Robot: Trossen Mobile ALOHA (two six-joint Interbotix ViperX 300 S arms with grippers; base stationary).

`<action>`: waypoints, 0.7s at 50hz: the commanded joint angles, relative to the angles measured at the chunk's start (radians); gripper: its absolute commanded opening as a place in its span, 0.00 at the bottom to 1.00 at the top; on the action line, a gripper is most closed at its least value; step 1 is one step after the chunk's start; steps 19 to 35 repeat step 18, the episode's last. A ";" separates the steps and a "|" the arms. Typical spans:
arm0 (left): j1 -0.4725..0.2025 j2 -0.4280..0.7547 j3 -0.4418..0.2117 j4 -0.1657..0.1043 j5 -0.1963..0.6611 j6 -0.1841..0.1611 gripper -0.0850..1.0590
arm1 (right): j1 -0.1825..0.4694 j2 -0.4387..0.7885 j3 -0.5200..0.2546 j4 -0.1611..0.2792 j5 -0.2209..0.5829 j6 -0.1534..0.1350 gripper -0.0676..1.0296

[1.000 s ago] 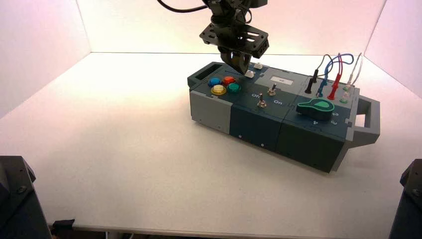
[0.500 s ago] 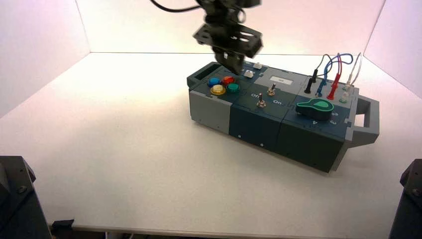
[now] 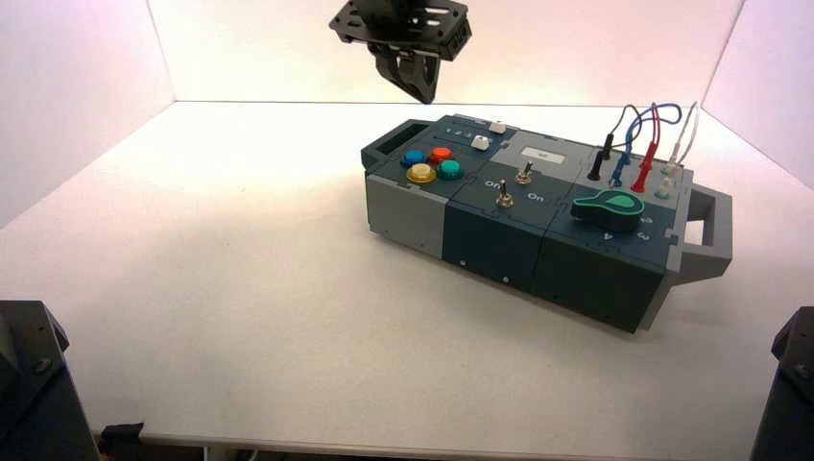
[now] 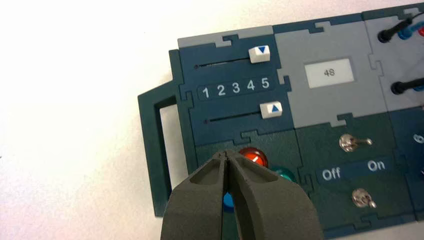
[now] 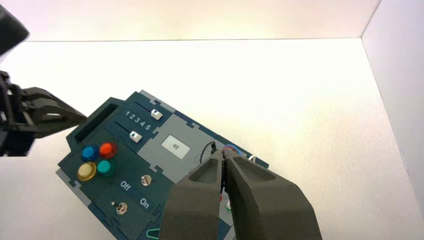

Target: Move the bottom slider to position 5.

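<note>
The bottom slider [image 4: 271, 109] is a small white knob with a blue triangle, on the dark blue track nearer the coloured buttons. It stands at the end of its track by the numeral 5. It also shows in the high view [image 3: 480, 143] and in the right wrist view [image 5: 134, 136]. The twin top slider [image 4: 259, 53] stands at the same end of its own track. My left gripper [image 3: 415, 86] is shut and empty, high above the box's left end; in the left wrist view [image 4: 227, 154] it hangs over the buttons. My right gripper [image 5: 223, 156] is shut and empty, held away from the box.
The box [image 3: 499, 240] lies turned on the white table. It bears four coloured buttons [image 3: 432, 165], two silver toggle switches [image 3: 524, 174], a display reading 48 [image 4: 328, 73], a green knob [image 3: 609, 206] and plugged wires [image 3: 643, 144]. White walls close in the table.
My left gripper has lifted up and to the left, away from the sliders. The bottom slider's knob and the box have stayed in place.
</note>
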 commanded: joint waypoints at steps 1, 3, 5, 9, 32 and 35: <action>0.002 -0.057 -0.005 0.002 0.008 0.000 0.05 | 0.006 0.011 -0.028 0.006 -0.003 0.000 0.04; 0.002 -0.063 -0.006 0.002 0.011 0.000 0.05 | 0.006 0.011 -0.028 0.006 -0.003 -0.002 0.04; 0.002 -0.066 -0.006 0.002 0.015 0.000 0.05 | 0.006 0.011 -0.029 0.006 -0.003 0.000 0.04; 0.002 -0.067 -0.008 0.002 0.017 0.000 0.05 | 0.006 0.011 -0.029 0.006 -0.003 -0.002 0.04; 0.002 -0.063 -0.012 0.002 0.017 0.002 0.05 | 0.006 0.011 -0.028 0.006 -0.003 -0.002 0.04; 0.002 -0.063 -0.012 0.002 0.017 0.002 0.05 | 0.006 0.011 -0.028 0.006 -0.003 -0.002 0.04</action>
